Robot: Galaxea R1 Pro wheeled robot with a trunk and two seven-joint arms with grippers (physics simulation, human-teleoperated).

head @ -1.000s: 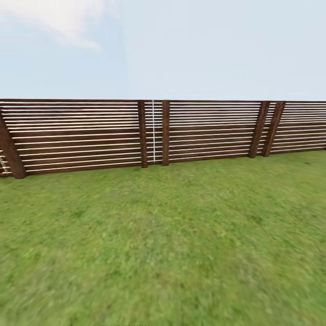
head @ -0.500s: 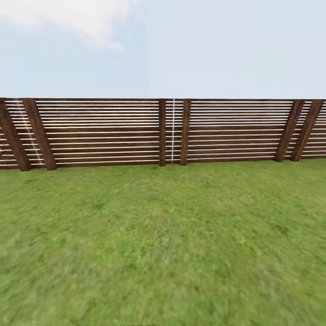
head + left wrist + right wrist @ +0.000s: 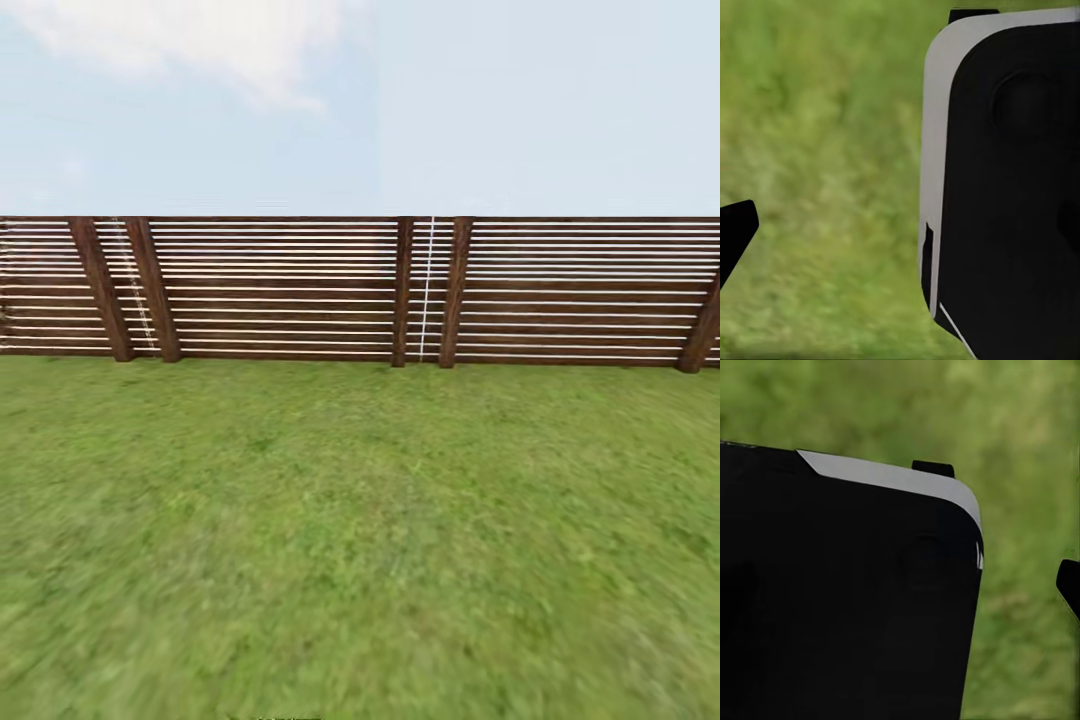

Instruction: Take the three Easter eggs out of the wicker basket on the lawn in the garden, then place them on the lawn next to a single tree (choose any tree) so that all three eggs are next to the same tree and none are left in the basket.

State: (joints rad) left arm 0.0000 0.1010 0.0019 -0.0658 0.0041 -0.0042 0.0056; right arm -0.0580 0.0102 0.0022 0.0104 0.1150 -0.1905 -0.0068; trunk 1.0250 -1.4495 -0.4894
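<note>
Green patchy lawn (image 3: 360,540), brown horizontal-slat fence (image 3: 280,290) behind, pale sky. No eggs, basket or tree visible. Pincers both open and empty in wrist views. Risk: wandering off without locating basket.

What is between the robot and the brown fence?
Just grass. In the head view, the lawn runs bare from the bottom of the picture up to the foot of the brown slat fence, with nothing standing on that stretch.
</note>
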